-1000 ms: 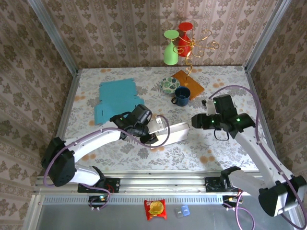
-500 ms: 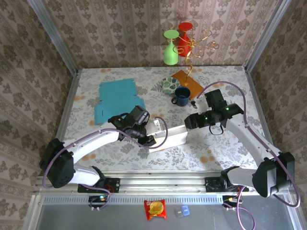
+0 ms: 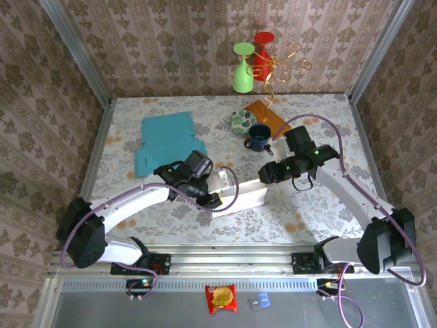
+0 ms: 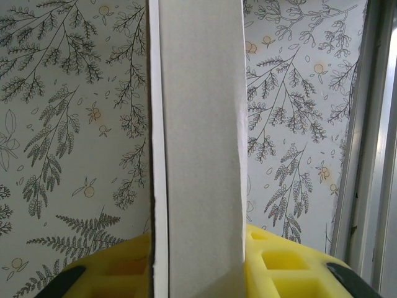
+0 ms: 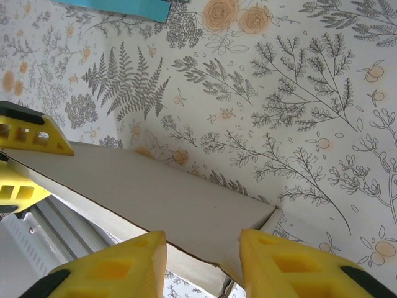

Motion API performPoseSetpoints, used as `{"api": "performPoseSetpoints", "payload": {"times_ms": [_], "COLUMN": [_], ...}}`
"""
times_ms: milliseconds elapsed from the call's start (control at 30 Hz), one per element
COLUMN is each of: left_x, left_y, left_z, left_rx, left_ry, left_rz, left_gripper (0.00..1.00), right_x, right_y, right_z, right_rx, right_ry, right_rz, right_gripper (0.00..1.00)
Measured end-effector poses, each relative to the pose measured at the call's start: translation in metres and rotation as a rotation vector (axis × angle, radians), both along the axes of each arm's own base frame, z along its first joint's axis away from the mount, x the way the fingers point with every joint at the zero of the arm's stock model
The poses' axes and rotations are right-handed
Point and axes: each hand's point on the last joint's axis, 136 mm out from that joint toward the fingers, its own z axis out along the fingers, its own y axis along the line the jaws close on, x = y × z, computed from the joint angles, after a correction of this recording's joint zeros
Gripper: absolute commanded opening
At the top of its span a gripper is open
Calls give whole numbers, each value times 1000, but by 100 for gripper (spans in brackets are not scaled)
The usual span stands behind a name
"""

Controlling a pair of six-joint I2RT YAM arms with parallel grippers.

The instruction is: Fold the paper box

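**Top external view: paper box held at its left end, right jaws at the other**

Top external showed you a flat teal cardboard sheet (image 3: pixel 164 140) lying on the far left of the table (image 3: pixel 321 205), well apart from the work. Nearer the middle, your left arm reached in to the white paper box (image 3: pixel 249 191), which lay lengthwise near the table's centre. Your left jaws were clenched on the box's left end. In the left wrist view a pale panel of the box (image 4: pixel 198 124) ran straight up between the two yellow fingers (image 4: pixel 291 264), pressed by both.

Behind the box stood a patterned bowl (image 3: pixel 241 121) and a blue mug (image 3: pixel 259 137), just beside an orange mat (image 3: pixel 273 121). A gold wire stand (image 3: pixel 276 68) rose from the mat with a green glass (image 3: pixel 242 68) and a red glass (image 3: pixel 263 49) hanging upside down.

On the right, your right jaws sat at the box's right end. In the right wrist view the box's (image 5: pixel 167 198) edge lay between the yellow fingers (image 5: pixel 118 267), but I cannot tell whether they were clamping it or standing loose around it. The left arm's yellow fingers (image 5: pixel 31 133) showed at the box's far end, and the teal sheet's (image 5: pixel 118 6) edge lay beyond.
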Motion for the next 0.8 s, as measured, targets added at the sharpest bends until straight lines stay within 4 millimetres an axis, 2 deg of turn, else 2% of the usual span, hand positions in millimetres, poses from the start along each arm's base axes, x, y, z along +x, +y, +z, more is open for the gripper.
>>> {"api": "performPoseSetpoints", "payload": {"times_ms": [200,433,700,800], "left_x": [0,0,0,0], "left_y": [0,0,0,0], "left_z": [0,0,0,0], "left_rx": [0,1,2,3], "left_ry": [-2,-4,-7,-7], "left_rz": [-3,-6,-11,-12], "left_gripper": [27,27,27,27], "right_x": [-6,-13,-8,-6], "right_y": [-2,-8,-16,-18], "right_z": [8,2,2,1], "right_rx": [11,-7,-49,-62], "right_ry": [-24,-14,-42,-45], "right_rz": [-6,-21,-61,-72], "right_gripper": [35,34,48,48]}}
